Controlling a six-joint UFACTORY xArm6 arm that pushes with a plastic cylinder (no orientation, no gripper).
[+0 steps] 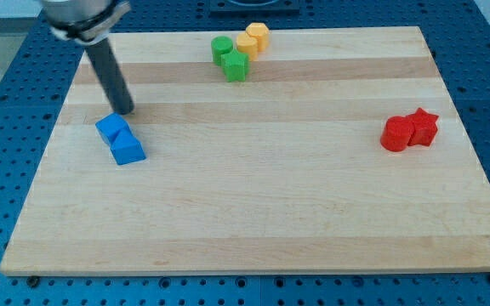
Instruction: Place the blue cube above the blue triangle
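Nearest of all is bare desk [253,229], a pale wooden top with nothing on its lower stretch, so the action sits further up.

First up from there is the blue pair. The blue triangle [128,150] lies lower and a touch toward the view's right, and the blue cube [112,128] sits right against its upper-left side, the two touching. That puts the cube directly below my tip [127,111] and slightly to the view's left of it, with the triangle just below the cube in the view. As for the tool, it is a plain dark rod: nothing to spread, nothing to press together, nothing pinched. My tip stands on the desk just beside the cube's upper edge, and I cannot tell whether it actually touches it.

By my reading the task looks nearly done, maybe done. The cube is already above the triangle and snug against it. What may be left is only a nudge toward the view's right so that the cube lines up squarely over the triangle, and then drawing the rod clear without dragging either block.

Far off toward the view's right, a red cylinder-like block [395,134] and a red star [423,127] sit touching, well apart from my tip. At the view's top, beyond my tip and to its right, the green cylinder [221,49], green star [236,66] and two yellow blocks [252,39] cluster together, uninvolved.
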